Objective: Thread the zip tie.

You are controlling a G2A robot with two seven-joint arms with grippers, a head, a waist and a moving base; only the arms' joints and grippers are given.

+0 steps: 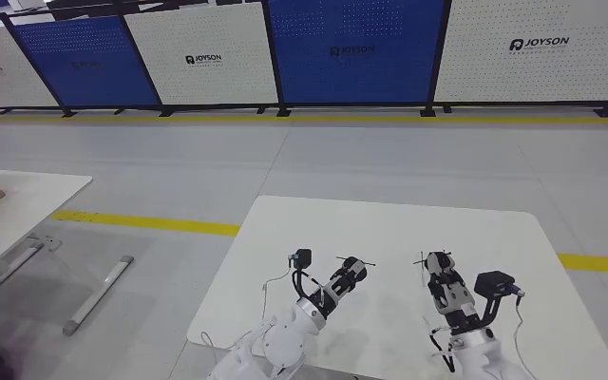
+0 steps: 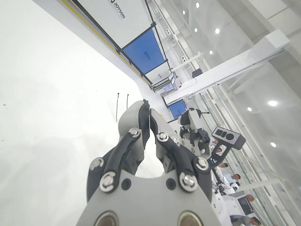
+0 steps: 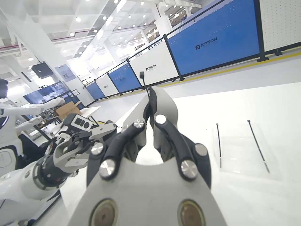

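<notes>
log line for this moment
right pincer shut on tie | left pincer shut on second tie | two spare ties on table

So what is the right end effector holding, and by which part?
The right end effector pinches a thin black plastic zip tie by the strap, just below its square head.

White panel at 11 o'clock (image 1: 204, 38): dark logo with a one-word company name.
Blue panel at 12 o'clock (image 1: 353, 28): same mark, dark.
White panel at 1 o'clock (image 1: 537, 24): same mark.
Numbers: none legible.
</notes>
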